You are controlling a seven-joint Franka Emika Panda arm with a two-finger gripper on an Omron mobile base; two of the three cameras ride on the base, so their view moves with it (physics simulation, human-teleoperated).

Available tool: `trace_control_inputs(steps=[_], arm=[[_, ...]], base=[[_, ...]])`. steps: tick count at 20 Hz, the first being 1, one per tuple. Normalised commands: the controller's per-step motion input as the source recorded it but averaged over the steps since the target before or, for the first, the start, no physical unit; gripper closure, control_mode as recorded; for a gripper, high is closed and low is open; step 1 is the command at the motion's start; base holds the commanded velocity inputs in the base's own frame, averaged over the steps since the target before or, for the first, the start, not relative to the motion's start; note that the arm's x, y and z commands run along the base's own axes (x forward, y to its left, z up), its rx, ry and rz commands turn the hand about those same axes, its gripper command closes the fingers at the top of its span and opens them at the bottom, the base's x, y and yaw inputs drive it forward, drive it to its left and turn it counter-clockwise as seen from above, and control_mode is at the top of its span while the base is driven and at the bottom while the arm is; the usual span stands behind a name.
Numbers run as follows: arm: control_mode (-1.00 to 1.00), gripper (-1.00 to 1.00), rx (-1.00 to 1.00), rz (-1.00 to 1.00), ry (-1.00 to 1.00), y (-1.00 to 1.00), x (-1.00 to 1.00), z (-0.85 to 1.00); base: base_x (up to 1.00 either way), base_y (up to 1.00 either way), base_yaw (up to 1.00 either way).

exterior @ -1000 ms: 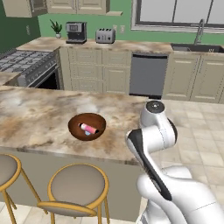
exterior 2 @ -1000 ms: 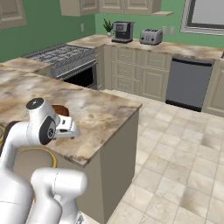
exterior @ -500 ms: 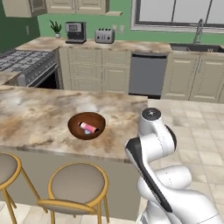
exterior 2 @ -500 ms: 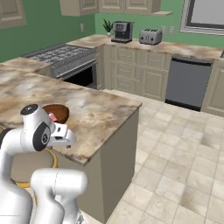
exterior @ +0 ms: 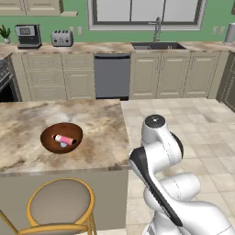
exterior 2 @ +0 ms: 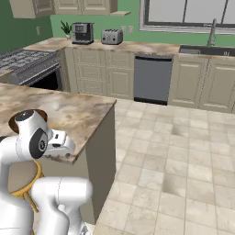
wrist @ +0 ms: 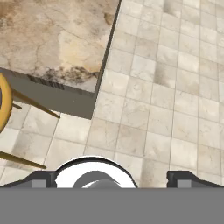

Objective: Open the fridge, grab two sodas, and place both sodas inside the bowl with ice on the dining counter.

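A reddish-brown bowl (exterior: 48, 138) rests on the dining counter (exterior: 101, 124), close to its near edge. One red soda (exterior: 65, 139) lies inside it on its side. My arm is folded low to the right of the counter's corner. In the hand view my gripper (wrist: 113, 178) is open and holds nothing, its fingertips (wrist: 43, 177) standing far apart. It looks down at the counter's corner (wrist: 57, 39) and the tiled floor. The fridge is out of view.
A round stool (exterior: 59, 202) with a yellow frame stands under the counter's near edge. Along the back wall run the dishwasher (exterior: 112, 75), the sink (exterior: 158, 45), a toaster (exterior: 62, 39) and a coffee maker (exterior: 28, 36). The stove (exterior 2: 27, 59) is at left. Tiled floor (exterior: 193, 114) stretches to the right.
The whole picture has slid left in both base views, so the base has turned right. The arm has folded lower and closer. The gripper stays open.
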Motion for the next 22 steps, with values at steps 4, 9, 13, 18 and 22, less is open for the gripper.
trace_control_inputs(steps=[4,9,13,18,22], arm=[[1.0,-1.0,0.0,0.0,0.0,0.0,0.0,0.0],[1.0,-1.0,0.0,0.0,0.0,0.0,0.0,0.0],[1.0,-1.0,0.0,0.0,0.0,0.0,0.0,0.0],[1.0,-1.0,0.0,0.0,0.0,0.0,0.0,0.0],[1.0,-1.0,0.0,0.0,0.0,0.0,0.0,0.0]], base=[[-0.18,0.0,-0.64],[-0.04,-0.19,-0.63],[0.0,-0.64,-0.55],[0.01,-0.65,-0.52],[0.17,-0.45,-0.48]])
